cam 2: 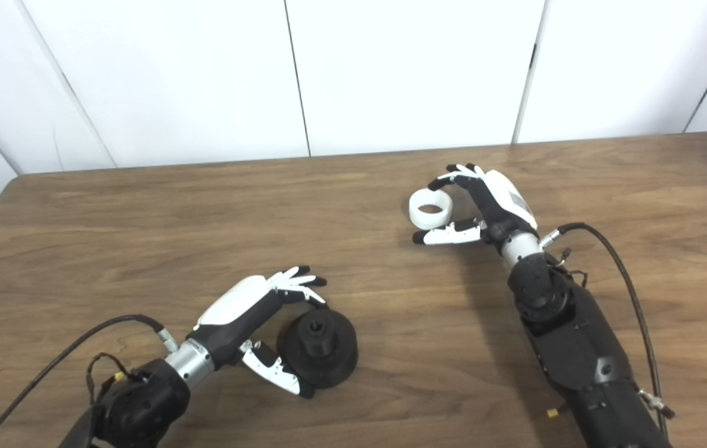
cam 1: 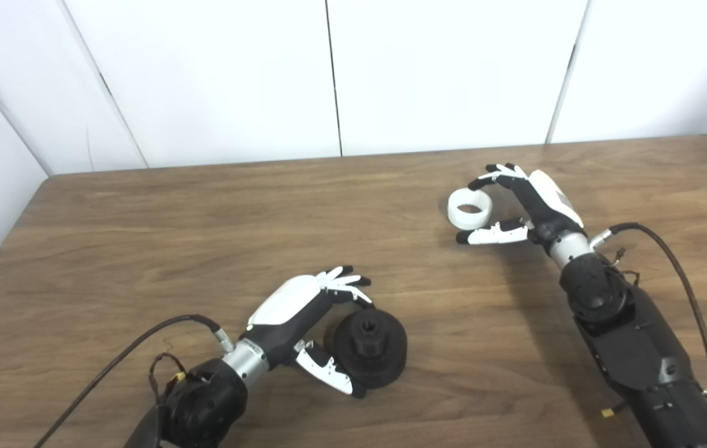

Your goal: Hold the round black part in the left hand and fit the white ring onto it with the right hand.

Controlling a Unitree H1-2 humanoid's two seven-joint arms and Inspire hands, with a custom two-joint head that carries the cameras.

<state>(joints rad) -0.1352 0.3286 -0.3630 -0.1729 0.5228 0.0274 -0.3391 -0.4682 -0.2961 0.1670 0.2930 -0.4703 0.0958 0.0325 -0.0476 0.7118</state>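
- Nearest the camera, my left hand (cam 1: 303,323) lay low on the wooden table (cam 1: 142,236), fingers curled over the far edge of the black part (cam 1: 370,347) and thumb against its near edge. The hand cupped the part at both sides; I could not tell whether the grip was firm or only a loose touch, and the part appeared to sit on the table, not lifted.
- The black part was a round disc with a raised hub at its centre and a hole in the hub. It looked solid and rigid, probably the heavier of the 2 pieces, with a matte surface that should not slip much. I judged the outer rim the right place to hold it, since that left the hub free.
- Well apart from it, toward the far right of the table, my right hand (cam 2: 484,208) had its fingers arched over the white ring (cam 2: 430,208) and its thumb stretched under the ring's near side. The fingertips seemed to be at the ring's far rim, so the hand was closing around it or lightly pinching it; contact was not clear in either view.
- The ring was a short, smooth, thick-walled band, likely light and stiff, and perhaps slick. I judged that it should be gripped across its outer wall, keeping the bore open so it could go down over the hub.
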